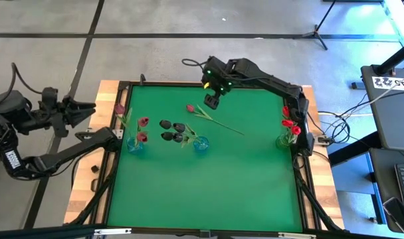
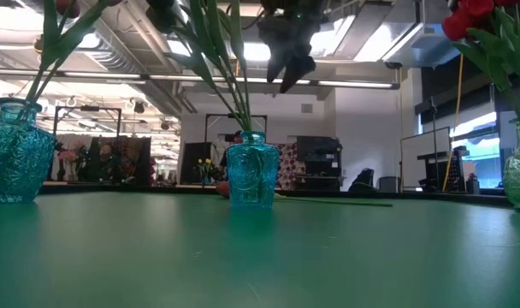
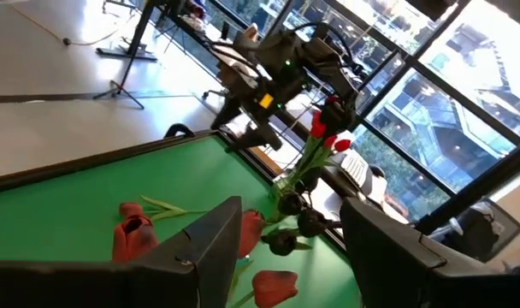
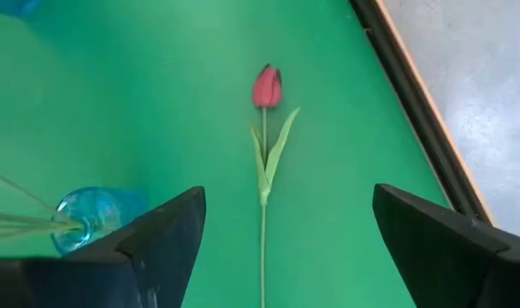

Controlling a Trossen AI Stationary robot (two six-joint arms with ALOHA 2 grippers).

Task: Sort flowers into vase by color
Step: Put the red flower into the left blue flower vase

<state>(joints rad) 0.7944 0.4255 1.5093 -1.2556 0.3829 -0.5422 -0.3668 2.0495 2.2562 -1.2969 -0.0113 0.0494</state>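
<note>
Now my right tool hangs spread wide over the lone pinkish-red tulip lying flat on the table, nothing held. I should descend straight and pinch the stem just below the leaves. Farther off, my left tool waits spread beyond the table's left edge.

You can read only one marking: a white label on the dark equipment at the right edge of the high view, with characters resembling "SAS". No other text, numbers or signs are legible in any view.
</note>
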